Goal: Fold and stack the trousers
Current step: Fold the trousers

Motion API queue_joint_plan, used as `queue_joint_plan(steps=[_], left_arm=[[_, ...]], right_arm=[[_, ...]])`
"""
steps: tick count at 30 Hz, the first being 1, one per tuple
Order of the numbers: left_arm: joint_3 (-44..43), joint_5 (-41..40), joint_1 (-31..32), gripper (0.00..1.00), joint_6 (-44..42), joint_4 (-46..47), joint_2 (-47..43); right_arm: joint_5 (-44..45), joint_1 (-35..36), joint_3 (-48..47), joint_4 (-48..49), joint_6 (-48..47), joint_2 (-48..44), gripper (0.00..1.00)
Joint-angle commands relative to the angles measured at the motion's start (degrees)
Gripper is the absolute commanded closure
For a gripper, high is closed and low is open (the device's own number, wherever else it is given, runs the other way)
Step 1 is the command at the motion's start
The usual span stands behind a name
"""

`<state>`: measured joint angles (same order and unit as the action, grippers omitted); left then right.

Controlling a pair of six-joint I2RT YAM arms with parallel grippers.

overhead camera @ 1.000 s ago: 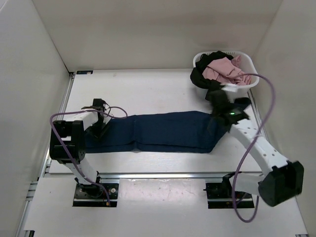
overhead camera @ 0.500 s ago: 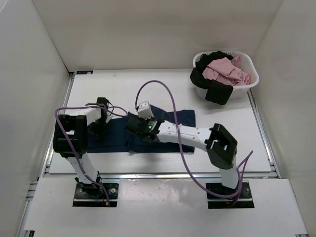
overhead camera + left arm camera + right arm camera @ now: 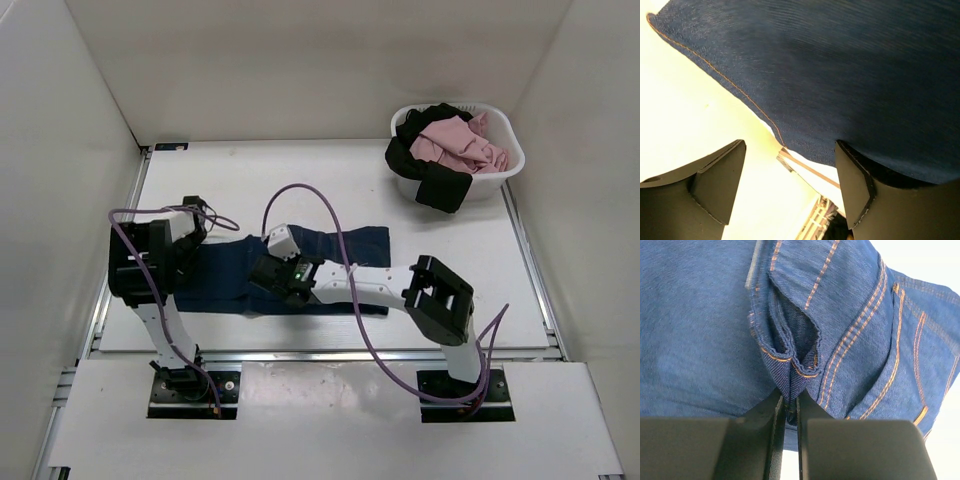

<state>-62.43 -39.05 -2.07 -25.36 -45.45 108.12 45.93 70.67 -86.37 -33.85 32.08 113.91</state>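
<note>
Change: the right arm (image 3: 370,285) has swung further toward 9 o'clock than half a second ago, carrying its end of the cloth over the rest. A second ago the cloth lay at full length, reaching toward 3 o'clock.
Desk (image 3: 300,180): white, walled on three sides, with both arm bases at 6 o'clock.
Trousers (image 3: 225,280): dark navy denim, doubled over, lying on the desk left of centre. They run from the left arm at 9 o'clock to just past the middle.
Basket (image 3: 505,170): white, at 2 o'clock, well apart from the trousers. It holds a pink garment (image 3: 455,140), and a black garment (image 3: 432,180) spills over its near rim.
Cable (image 3: 300,190): purple, looping above the right wrist.
Right pincer (image 3: 265,280): the top view only places it low over the folded denim. The wrist view shows its fingers (image 3: 750,440) nearly together, clamped on a bunched fold of waistband with orange stitching.
Left pincer (image 3: 190,240): at the 9 o'clock end of the trousers. Its wrist view shows the fingers (image 3: 715,185) spread apart with nothing gripped between them. A stitched denim edge runs diagonally just beyond the tips, and the finger on the right of that view sits against the cloth.
</note>
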Motion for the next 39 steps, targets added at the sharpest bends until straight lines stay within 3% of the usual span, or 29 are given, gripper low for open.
queue_joint_plan(steps=[1,5,10,12,13,14,15,18,21,26,30,33,34,37,39], left_arm=[[-2.67,2.74,-1.54,0.16,1.99,1.07,0.87],[-4.98,4.95,-1.54,0.16,2.60,-0.43,1.12],[-3.93,3.63,-1.54,0.17,3.13,-1.04,4.21],[-3.92,3.63,-1.54,0.17,3.13,-1.04,4.21],[-3.92,3.63,-1.54,0.17,3.13,-1.04,4.21],[-3.92,3.63,-1.54,0.17,3.13,-1.04,4.21],[-3.92,3.63,-1.54,0.17,3.13,-1.04,4.21],[-3.92,3.63,-3.55,0.17,2.60,-1.04,3.68],[-5.42,3.63,-6.19,0.17,0.76,-1.04,1.40],[-8.84,1.88,-6.81,0.15,-3.37,-1.66,-4.13],[-9.45,-2.78,-8.39,0.15,-5.40,-2.88,-5.72],[-13.30,-3.32,-8.39,0.15,-5.40,-4.73,-9.13],[-15.07,-1.58,-7.35,0.15,-4.79,-7.95,-9.93],[-21.76,15.01,-3.48,0.15,-3.73,-14.91,-12.75],[-18.02,17.25,-2.78,0.15,-3.73,-15.20,-14.07]], right_arm=[[1.53,3.32,0.67,8.26,-7.45,-5.53,1.00],[-3.20,6.58,1.47,15.20,-17.81,-6.59,1.00],[-20.50,5.36,-2.82,13.66,-25.39,-1.34,0.99],[-24.38,4.82,-8.95,10.13,-26.18,4.09,0.64],[-25.79,4.82,-10.56,8.64,-26.71,5.70,0.39],[-28.24,4.82,-11.88,6.36,-27.58,7.02,0.26],[-29.48,4.30,-14.24,5.20,-28.11,8.68,0.16],[-28.80,4.30,-13.66,5.01,-28.12,5.30,0.08],[-25.90,2.37,-8.40,6.42,-25.32,-3.67,0.04],[-23.78,-7.28,8.03,8.45,-4.43,-22.92,0.01],[-36.15,-21.86,20.25,3.52,7.55,-26.28,0.01],[-41.17,-27.23,30.79,11.82,10.89,-28.30,0.01],[-43.19,-28.74,33.43,15.09,11.69,-28.82,0.01],[-48.39,-33.05,39.43,22.94,13.01,-28.13,0.01],[-49.70,-33.85,39.43,23.73,12.40,-26.12,0.01]])
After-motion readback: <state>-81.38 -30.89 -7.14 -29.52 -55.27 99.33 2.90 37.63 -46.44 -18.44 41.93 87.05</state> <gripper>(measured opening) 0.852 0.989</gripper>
